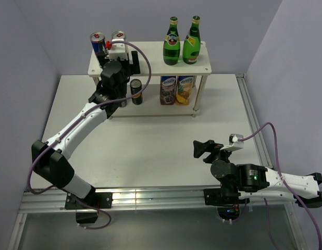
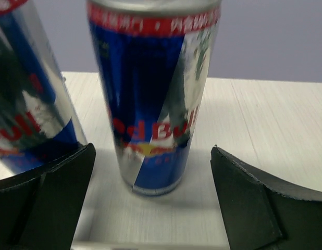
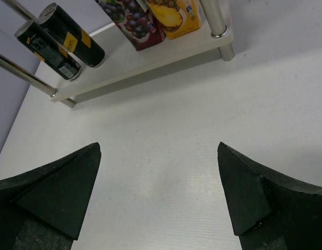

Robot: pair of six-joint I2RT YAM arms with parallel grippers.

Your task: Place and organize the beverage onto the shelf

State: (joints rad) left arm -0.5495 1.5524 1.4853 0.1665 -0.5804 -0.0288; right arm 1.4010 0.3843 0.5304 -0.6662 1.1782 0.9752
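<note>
Standing upright near the left edge of the shelf [image 1: 150,58], the blue-and-silver can [image 2: 156,104] is bracketed, untouched, by wide-apart left fingers [image 2: 255,203].

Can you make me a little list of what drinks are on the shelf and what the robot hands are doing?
shelf top board: two blue-and-silver cans on the left, two green bottles on the right
shelf bottom board: two dark cans, two juice cartons
left gripper: open, one finger each side of one of those cans, not touching
right gripper: open, empty, over the table
drinks off the shelf: none seen
</note>
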